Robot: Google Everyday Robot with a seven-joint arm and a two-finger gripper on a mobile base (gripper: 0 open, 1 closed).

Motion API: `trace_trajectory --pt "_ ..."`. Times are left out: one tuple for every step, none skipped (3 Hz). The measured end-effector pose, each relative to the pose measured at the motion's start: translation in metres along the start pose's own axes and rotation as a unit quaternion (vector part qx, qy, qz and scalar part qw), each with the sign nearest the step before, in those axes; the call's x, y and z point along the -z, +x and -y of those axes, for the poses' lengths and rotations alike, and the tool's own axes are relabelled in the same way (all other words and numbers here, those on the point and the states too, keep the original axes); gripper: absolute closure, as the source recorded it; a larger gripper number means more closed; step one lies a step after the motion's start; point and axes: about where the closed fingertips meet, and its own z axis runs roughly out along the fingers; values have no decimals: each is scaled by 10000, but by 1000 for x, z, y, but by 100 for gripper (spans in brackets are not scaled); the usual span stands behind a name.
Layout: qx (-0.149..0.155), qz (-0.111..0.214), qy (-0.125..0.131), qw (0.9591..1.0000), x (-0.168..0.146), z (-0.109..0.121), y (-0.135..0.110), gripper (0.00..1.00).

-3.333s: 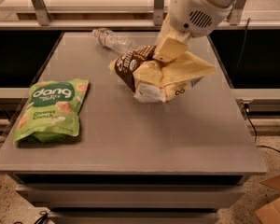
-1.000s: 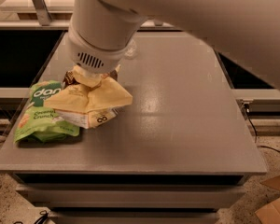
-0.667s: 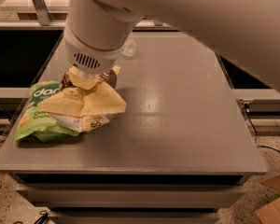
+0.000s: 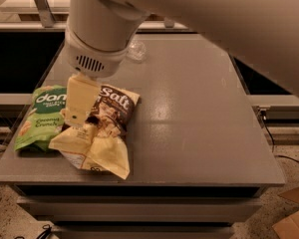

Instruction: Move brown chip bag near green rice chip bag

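Grey table [image 4: 199,108] with both bags in the lower left of the frame. The brown chip bag [image 4: 108,126] lies flat and crinkled, dark "Salt" panel facing up and its cream bottom corner near the front edge. Its left side touches the green rice chip bag [image 4: 39,118] (may overlap it a bit, hard to say). The gripper [image 4: 80,102] hangs over the brown bag's upper left part, open; the bag is released. A clear plastic thing [image 4: 137,49] sits further back.

Open claw above brown chip bag [image 4: 112,117] beside green rice chip bag [image 4: 40,118].
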Motion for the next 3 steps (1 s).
trace_trajectory --pt "53 27 -220 9997 -5 1 0 0" --pt "132 64 -459 9988 -9 1 0 0" --pt "195 102 -625 9978 -14 0 1 0"
